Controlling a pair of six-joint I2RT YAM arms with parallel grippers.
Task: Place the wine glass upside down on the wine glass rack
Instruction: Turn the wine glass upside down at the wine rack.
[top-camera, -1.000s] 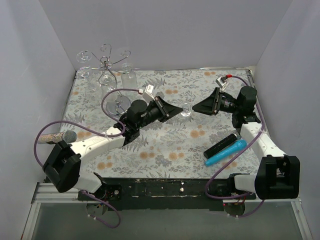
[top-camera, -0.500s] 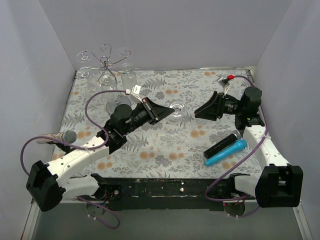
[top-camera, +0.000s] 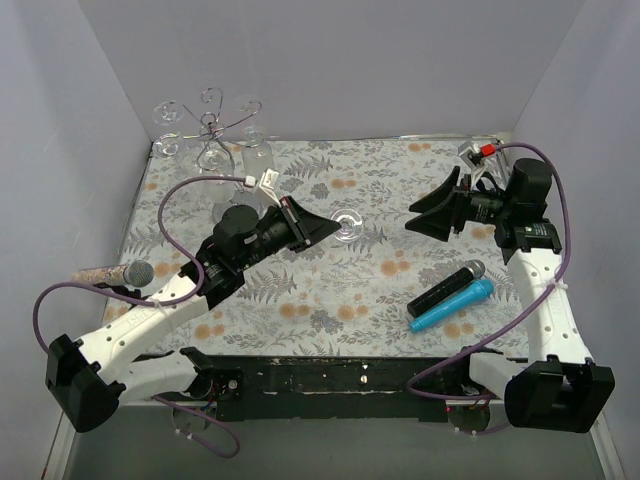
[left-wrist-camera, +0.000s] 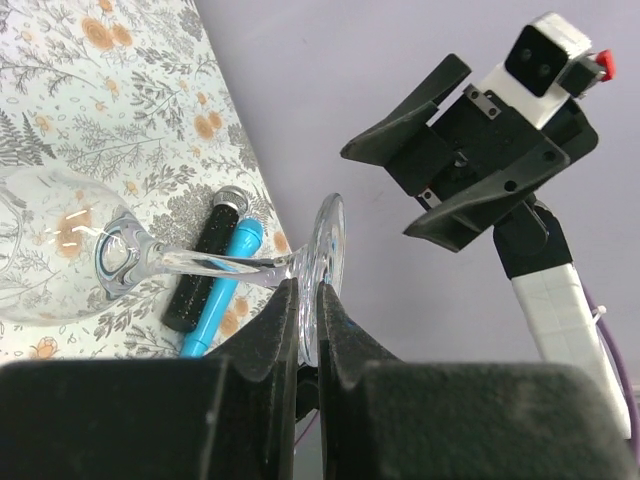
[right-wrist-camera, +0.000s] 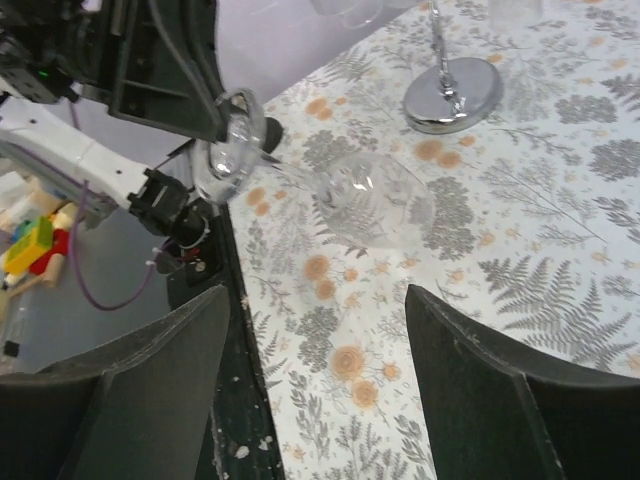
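Mid-table, off the cloth: left gripper (left-wrist-camera: 305, 330) pinches wine glass (left-wrist-camera: 120, 262) by its foot rim, presumably so the bowl can hang. Wine glass rack (top-camera: 212, 135) far-left. Right gripper (top-camera: 435, 205) spread, empty.

The wine glass rack (top-camera: 210, 132) stands in the far left corner close to two walls. Clear glasses (top-camera: 257, 152) crowd round its stem and the left arm's purple cable (top-camera: 185, 184) loops in front, leaving approach from the right and above. Bare tablecloth (top-camera: 385, 232) lies between the wine glass (top-camera: 347, 223), held by the left gripper (top-camera: 322, 228), and the spread right gripper (top-camera: 428, 208). A black microphone (top-camera: 440, 290) and a blue microphone (top-camera: 452, 305) lie touching near the right arm; a grey-headed microphone (top-camera: 130, 272) lies at the left edge.
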